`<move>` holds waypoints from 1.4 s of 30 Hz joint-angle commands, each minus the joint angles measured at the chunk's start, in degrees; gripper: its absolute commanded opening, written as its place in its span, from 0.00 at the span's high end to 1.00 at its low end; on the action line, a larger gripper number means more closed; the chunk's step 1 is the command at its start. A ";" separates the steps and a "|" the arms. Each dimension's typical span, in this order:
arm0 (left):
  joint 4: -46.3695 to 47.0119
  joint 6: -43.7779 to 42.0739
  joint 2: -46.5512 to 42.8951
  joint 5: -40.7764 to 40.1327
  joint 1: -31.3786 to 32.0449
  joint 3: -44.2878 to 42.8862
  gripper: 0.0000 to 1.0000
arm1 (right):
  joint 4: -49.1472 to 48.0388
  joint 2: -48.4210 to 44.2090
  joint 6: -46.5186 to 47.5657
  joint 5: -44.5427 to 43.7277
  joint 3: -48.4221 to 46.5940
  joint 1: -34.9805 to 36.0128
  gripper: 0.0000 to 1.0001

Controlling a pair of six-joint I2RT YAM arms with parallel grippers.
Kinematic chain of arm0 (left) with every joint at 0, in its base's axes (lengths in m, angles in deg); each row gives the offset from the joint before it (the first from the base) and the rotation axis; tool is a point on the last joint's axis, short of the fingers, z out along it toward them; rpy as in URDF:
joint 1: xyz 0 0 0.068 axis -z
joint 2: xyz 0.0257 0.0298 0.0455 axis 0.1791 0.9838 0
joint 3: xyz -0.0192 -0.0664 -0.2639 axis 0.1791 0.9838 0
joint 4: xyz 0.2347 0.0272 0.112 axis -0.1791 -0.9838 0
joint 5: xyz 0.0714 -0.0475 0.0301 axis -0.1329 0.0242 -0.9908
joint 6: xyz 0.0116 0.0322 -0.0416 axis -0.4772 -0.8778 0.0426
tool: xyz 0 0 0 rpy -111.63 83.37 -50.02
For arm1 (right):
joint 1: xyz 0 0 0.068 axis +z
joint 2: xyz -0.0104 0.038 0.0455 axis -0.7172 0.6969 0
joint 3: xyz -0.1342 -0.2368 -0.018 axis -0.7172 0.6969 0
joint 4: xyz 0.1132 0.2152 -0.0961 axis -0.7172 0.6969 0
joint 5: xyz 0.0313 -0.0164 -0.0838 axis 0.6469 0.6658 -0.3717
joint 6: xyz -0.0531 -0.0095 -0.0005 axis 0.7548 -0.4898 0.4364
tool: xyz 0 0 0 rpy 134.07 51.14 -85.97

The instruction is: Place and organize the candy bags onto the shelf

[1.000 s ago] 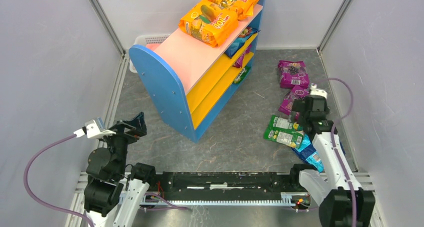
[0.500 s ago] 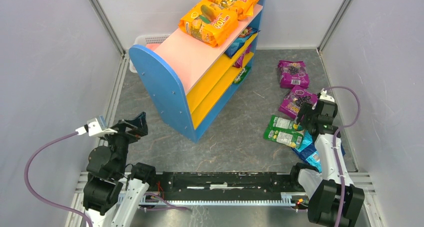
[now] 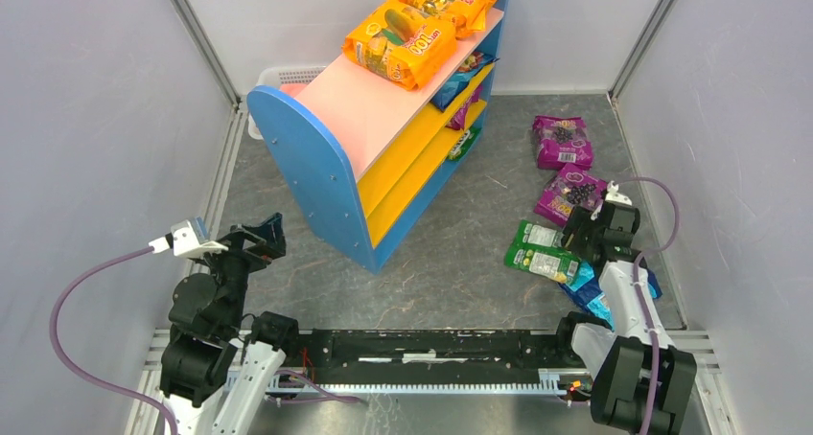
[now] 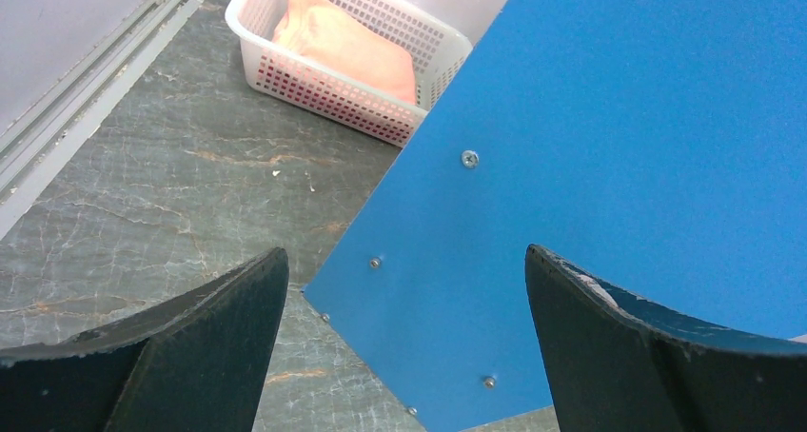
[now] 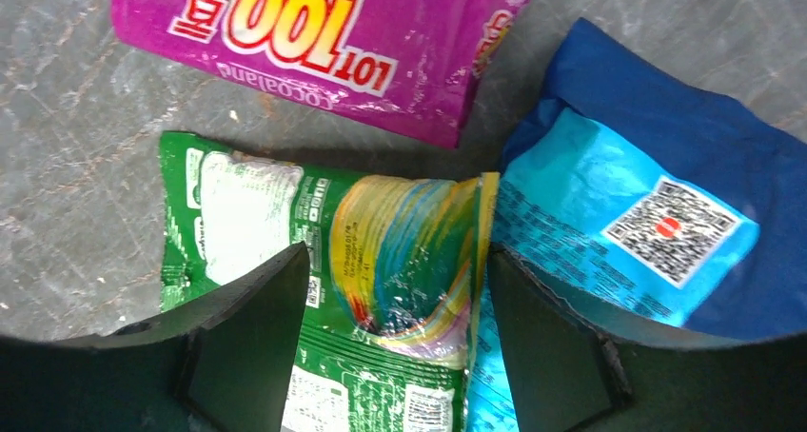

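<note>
The shelf (image 3: 316, 162) with blue sides and a pink top stands at the back middle. Two orange candy bags (image 3: 401, 42) lie on its top. Blue, purple and green bags (image 3: 452, 88) sit on its yellow inner shelves. On the floor to the right lie two purple bags (image 3: 562, 142), a green bag (image 3: 539, 255) and a blue bag (image 3: 602, 303). My right gripper (image 3: 581, 236) is open, low over the green bag (image 5: 381, 251), a finger on each side of its end (image 5: 398, 289). My left gripper (image 3: 265, 236) is open and empty, facing the shelf's blue side panel (image 4: 609, 118).
A white slatted basket (image 4: 352, 99) with an orange thing in it stands behind the shelf, by the left wall (image 3: 283, 75). In the right wrist view, the purple bag (image 5: 314, 32) and the blue bag (image 5: 647, 213) lie close around the green one. Grey walls enclose the floor.
My right gripper has swung from over the near purple bag down and toward the near side, onto the green bag. My left arm has shifted only slightly.
</note>
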 commanded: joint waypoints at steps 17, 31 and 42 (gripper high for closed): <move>2.39 -1.80 1.06 -0.80 -1.25 0.03 0.00 | -14.83 9.67 -4.08 24.43 3.48 9.09 0.25; 2.39 -1.73 1.41 -0.62 -1.29 -0.01 0.00 | -29.28 19.93 -9.05 44.60 12.67 4.96 0.28; 2.34 -1.73 1.81 -0.58 -1.55 0.02 0.00 | -33.20 25.95 -10.52 43.70 14.05 12.96 0.42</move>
